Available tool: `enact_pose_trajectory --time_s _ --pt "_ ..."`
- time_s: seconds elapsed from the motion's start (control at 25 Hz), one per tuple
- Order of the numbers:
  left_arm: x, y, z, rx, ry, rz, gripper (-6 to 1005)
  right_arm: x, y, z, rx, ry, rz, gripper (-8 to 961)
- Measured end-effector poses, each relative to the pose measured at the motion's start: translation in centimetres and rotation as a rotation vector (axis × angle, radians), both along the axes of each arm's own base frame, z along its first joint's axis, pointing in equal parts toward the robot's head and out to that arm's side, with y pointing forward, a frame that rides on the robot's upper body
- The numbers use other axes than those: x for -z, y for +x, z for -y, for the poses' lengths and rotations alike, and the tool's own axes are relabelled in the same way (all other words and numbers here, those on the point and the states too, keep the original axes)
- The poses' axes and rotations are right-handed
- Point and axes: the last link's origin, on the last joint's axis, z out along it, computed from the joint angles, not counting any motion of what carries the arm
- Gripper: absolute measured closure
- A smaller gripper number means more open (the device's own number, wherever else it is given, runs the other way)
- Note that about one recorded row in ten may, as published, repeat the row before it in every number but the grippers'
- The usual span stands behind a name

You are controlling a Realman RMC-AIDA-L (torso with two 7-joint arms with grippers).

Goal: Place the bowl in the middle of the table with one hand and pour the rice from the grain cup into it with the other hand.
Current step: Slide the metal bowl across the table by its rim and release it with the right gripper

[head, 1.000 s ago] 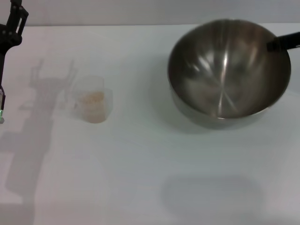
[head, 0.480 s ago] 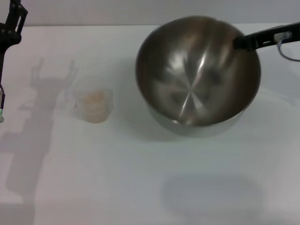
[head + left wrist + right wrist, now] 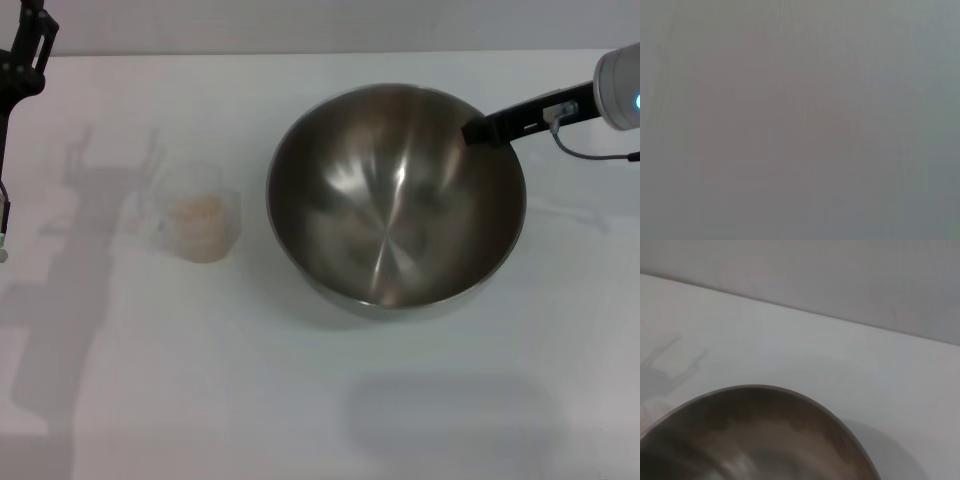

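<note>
Bowl (image 3: 395,200) sits near the centre of the surface (image 3: 300,400), a bit right of the middle, tilted slightly with the near side lower. Right tool (image 3: 478,130) is clamped on the bowl's far-right rim; one dark finger shows lying over the rim, arm reaching in from the right edge. The right wrist view shows only the bowl rim (image 3: 790,395) and bare surface beyond, no fingers.

Grain cup (image 3: 198,218) stands upright to the left of the bowl, apart from it, with rice (image 3: 197,210) inside. Left tool (image 3: 22,60) is parked at the far-left edge, away from the cup; can't tell if wide or narrow. Left wrist view is blank grey.

Step in hand, as I judge it: setting the bowl down in the middle. To do it well: lower until the base sits flat, level out the tilt before letting go, release straight off the rim so the bowl doesn't rock or skid, and keep a gap from the cup so the left arm has room to grasp it.

Versus a second ago: bowl has travelled from the far right toward the centre and nearer the robot, and looks lower; more of the right arm is in view. Cup and left arm unchanged.
</note>
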Motion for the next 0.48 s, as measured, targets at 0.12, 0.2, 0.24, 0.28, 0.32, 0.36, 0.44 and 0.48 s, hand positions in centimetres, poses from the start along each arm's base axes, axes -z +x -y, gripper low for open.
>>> enact_pose_trajectory --time_s 0.12,0.2,0.24,0.28,0.32,0.36,0.44,0.48 --pt "-0.01 -0.04 0.04 -0.001 0.0 0.001 139 0.11 0.43 -0.02 0.009 -0.003 0.023 936" --pt "0.02 -0.03 0.05 -0.001 0.0 0.001 139 0.04 0.72 -0.06 0.016 0.0 0.042 936" --pt "0.04 -0.01 0.05 -0.001 0.0 0.002 139 0.02 0.81 -0.08 0.02 0.002 0.047 936" --pt "0.05 -0.01 0.06 -0.001 -0.001 0.002 139 0.02 0.83 -0.09 0.02 0.002 0.049 936" --pt "0.07 0.01 0.06 -0.001 -0.001 0.002 139 0.02 0.83 -0.11 0.021 0.003 0.049 936" --pt "0.07 0.01 0.07 0.0 -0.001 0.003 139 0.1 0.8 -0.16 0.02 0.002 0.049 936" --pt "0.07 0.01 0.07 0.0 -0.001 0.003 139 0.21 0.76 -0.18 0.02 -0.002 0.05 936" --pt "0.07 0.01 0.07 0.0 -0.001 0.003 139 0.38 0.72 -0.2 0.018 -0.007 0.052 935"
